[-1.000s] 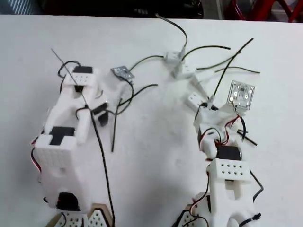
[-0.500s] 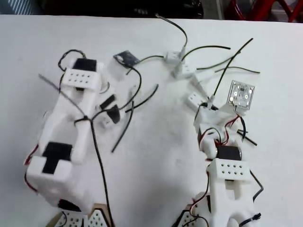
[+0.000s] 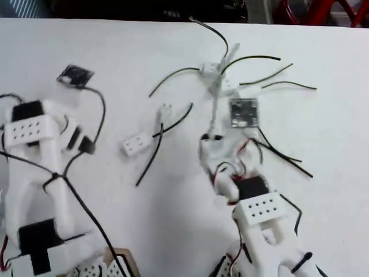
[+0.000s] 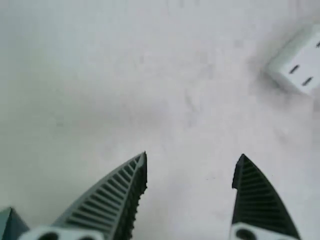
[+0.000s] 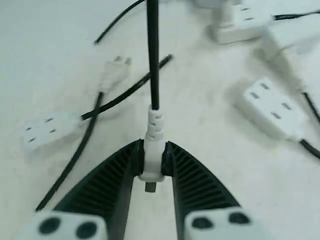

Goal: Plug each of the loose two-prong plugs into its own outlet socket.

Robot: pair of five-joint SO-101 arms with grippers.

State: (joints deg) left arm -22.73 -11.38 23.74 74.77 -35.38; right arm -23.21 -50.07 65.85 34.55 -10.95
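Our right gripper (image 5: 152, 152) pinches a white, black-corded two-prong plug (image 5: 154, 132), the left gripper (image 4: 192, 167) is spread; next we should align its prongs with a white plastic outlet block (image 5: 272, 107).

White plug (image 5: 152, 152), black cord (image 5: 152, 50)

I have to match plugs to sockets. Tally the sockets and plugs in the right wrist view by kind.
Outlet sockets: 3
Two-prong plugs: 2, a loose plug and a held plug in the right gripper
Total: 5
A blurred white piece past the sockets is left uncounted.
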